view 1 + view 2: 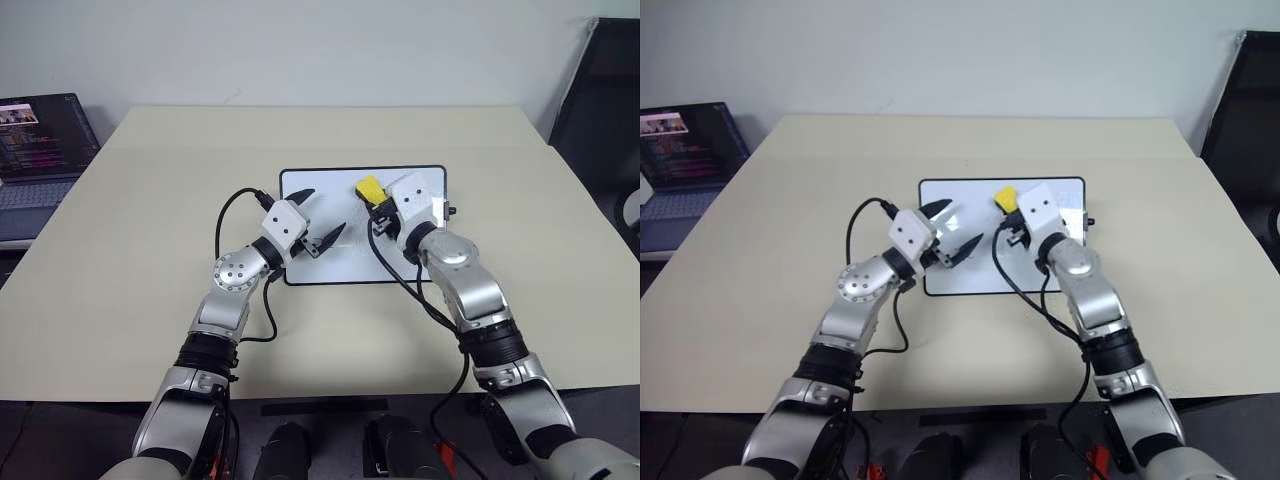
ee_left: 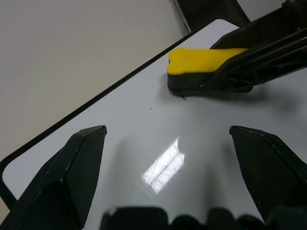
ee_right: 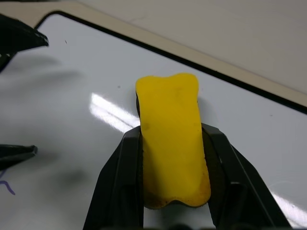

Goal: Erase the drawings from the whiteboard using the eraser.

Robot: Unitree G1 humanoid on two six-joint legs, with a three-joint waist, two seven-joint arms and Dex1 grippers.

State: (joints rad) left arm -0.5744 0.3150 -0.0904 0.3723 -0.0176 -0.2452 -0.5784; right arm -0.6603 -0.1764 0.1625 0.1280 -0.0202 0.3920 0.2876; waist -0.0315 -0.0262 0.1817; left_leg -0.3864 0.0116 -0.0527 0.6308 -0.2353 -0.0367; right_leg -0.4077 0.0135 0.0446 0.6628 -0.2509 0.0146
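The whiteboard (image 1: 330,262) lies flat in the middle of the table. My right gripper (image 1: 377,203) is shut on the yellow eraser (image 1: 369,187), whose black base rests on the board near its far edge. In the right wrist view the eraser (image 3: 170,139) sits squeezed between both black fingers. My left gripper (image 1: 320,213) hovers open over the left half of the board with nothing between its fingers (image 2: 72,167). One thin purple squiggle (image 3: 5,184) of the drawings shows close to the left gripper's fingertip. A tiny dark mark (image 2: 183,97) lies by the eraser's base.
An open laptop (image 1: 40,140) stands off the table's left side. A black chair (image 1: 600,90) is at the far right. The beige table (image 1: 150,200) spreads wide around the board. Black cables (image 1: 400,280) loop from the right wrist over the board's near edge.
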